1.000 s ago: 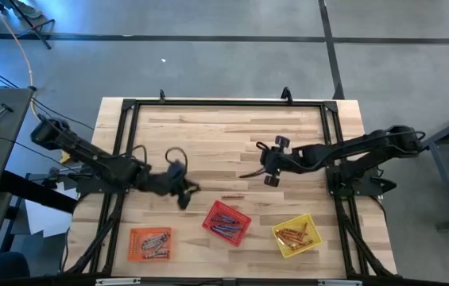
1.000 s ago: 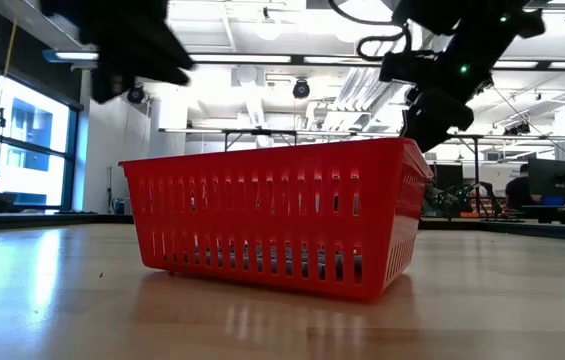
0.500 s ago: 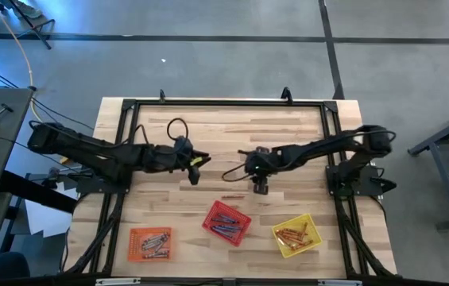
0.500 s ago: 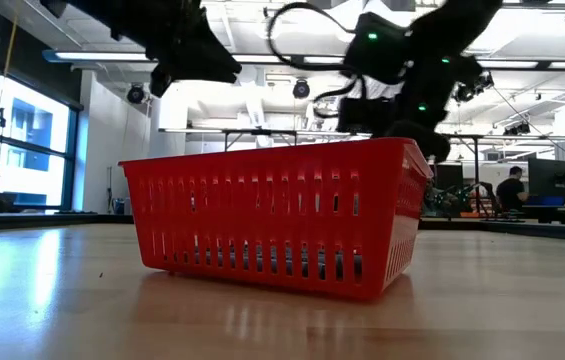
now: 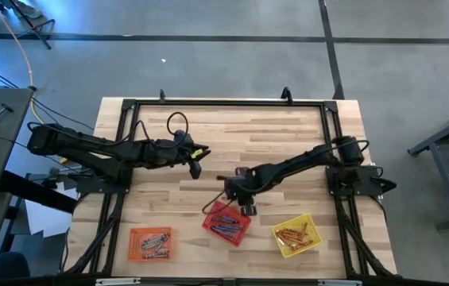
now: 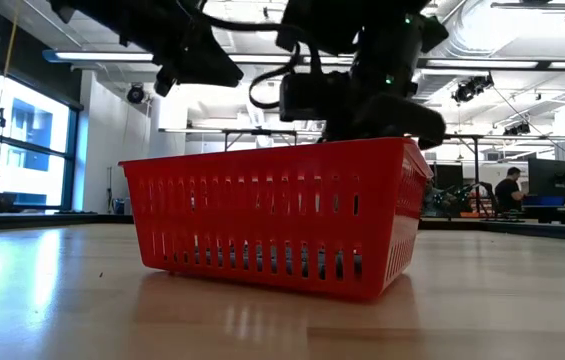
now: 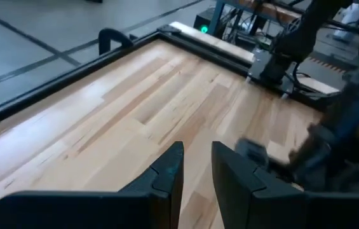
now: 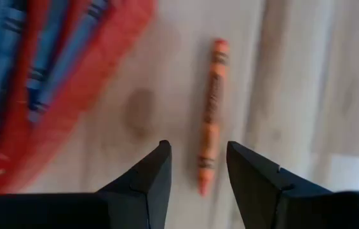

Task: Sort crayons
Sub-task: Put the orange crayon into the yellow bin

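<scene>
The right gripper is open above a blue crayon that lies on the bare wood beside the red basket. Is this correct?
Not quite: the crayon is orange, not blue, as the right wrist view shows. The rest holds: the right gripper is open above it, and it lies on the wood beside the red basket.

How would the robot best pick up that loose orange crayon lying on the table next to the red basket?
Probably from straight above, at the middle of the orange crayon. It lies flat on the wooden table, clear of the red basket, and the right gripper is open in line with it, so its fingers can close across the thin shaft.
</scene>
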### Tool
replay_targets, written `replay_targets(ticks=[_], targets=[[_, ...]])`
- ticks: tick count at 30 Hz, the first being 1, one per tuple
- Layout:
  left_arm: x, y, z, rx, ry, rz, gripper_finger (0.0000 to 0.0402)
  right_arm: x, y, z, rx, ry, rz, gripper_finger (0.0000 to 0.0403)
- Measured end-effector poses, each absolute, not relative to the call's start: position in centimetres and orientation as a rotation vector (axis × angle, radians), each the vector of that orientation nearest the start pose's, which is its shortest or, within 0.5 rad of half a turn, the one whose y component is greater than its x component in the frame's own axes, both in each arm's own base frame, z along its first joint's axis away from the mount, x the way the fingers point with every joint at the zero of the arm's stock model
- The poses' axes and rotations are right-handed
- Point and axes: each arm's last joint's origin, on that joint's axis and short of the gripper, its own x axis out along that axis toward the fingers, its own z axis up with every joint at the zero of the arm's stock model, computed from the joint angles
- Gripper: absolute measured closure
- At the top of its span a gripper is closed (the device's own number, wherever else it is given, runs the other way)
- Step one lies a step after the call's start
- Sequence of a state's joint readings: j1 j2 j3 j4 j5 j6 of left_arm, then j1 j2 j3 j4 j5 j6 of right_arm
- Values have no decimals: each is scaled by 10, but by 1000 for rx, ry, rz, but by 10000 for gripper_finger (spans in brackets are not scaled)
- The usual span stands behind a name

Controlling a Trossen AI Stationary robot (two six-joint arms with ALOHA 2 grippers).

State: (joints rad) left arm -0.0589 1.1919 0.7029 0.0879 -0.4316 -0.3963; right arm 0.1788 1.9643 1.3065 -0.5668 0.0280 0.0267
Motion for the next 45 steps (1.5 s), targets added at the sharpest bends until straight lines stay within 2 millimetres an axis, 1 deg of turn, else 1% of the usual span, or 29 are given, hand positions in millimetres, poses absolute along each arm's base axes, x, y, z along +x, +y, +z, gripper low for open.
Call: replay_targets(ticks=[3, 6, 10, 14, 20, 22, 26, 33, 37, 45], targets=[[255, -3, 254, -266, 274, 427, 332, 382, 78, 154, -119, 1208, 132, 258], [257, -3, 259, -224, 235, 422, 332, 384, 81, 153, -150, 1193, 105, 258], [258, -2, 264, -169, 189, 420, 332, 386, 78, 153, -160, 1182, 72, 258], [259, -2, 266, -129, 177, 417, 332, 389, 72, 154, -146, 1162, 59, 258], [259, -2, 266, -102, 182, 415, 332, 391, 65, 143, -117, 1199, 69, 258], [259, -2, 266, -95, 183, 414, 332, 393, 65, 139, -87, 1201, 76, 258], [259, -2, 266, -74, 190, 413, 332, 394, 64, 134, -82, 1210, 70, 258], [258, -2, 265, -72, 197, 413, 332, 395, 64, 133, -81, 1210, 72, 262], [258, -2, 265, -66, 199, 412, 332, 395, 64, 133, -58, 1214, 100, 287], [258, -2, 265, -65, 199, 412, 332, 393, 61, 132, -30, 1237, 126, 380]])
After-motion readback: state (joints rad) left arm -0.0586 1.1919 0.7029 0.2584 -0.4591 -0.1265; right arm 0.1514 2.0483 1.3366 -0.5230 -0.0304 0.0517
